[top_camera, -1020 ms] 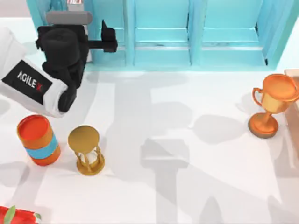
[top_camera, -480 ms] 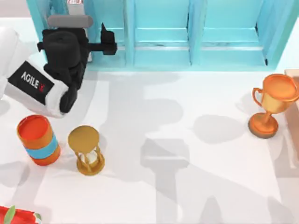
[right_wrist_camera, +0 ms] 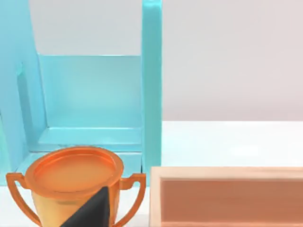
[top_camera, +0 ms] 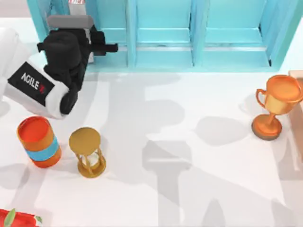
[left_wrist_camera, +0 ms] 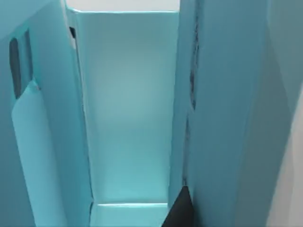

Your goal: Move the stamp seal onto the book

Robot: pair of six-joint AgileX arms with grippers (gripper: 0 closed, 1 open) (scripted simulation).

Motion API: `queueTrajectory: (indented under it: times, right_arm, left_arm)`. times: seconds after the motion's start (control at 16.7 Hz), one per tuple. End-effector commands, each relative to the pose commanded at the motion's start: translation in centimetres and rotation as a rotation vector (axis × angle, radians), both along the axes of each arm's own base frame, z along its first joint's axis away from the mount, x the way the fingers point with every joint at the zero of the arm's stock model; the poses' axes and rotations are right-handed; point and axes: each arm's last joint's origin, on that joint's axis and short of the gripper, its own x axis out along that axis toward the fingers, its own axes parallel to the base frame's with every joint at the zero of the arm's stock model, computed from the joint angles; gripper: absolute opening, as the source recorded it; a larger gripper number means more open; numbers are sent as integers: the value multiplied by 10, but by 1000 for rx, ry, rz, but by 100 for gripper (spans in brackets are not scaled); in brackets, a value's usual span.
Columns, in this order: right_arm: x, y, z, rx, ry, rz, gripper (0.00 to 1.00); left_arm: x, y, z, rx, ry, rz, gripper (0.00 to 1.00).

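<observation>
**Left gripper reaching into the shelf unit**

The left gripper (top_camera: 97, 47) is held at about 10 o'clock on the table, pointed into the left compartment of the light-blue shelf unit (top_camera: 163, 35), probably to reach something there. It cannot be told how far its fingers are open. The stamp seal and the book cannot be located.

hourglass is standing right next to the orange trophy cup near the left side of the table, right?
No. In the top view the hourglass stands next to the orange and blue can near the table's left side; the orange trophy cup is far off at the right.
</observation>
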Motion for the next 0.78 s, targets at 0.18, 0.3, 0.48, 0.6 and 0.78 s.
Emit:
queueTrajectory:
  times: [0.18,0.3,0.48,0.6,0.78]
  right_arm:
    - [0,0,0,0,0,0,100]
    - [0,0,0,0,0,0,100]
    - [0,0,0,0,0,0,100]
    - [0,0,0,0,0,0,100]
    - [0,0,0,0,0,0,100]
  left_arm:
    - [0,0,0,0,0,0,2]
    - [0,0,0,0,0,0,0]
    - [0,0,0,0,0,0,0]
    - [0,0,0,0,0,0,0]
    - [-1,-2,1,1,0,-5,0]
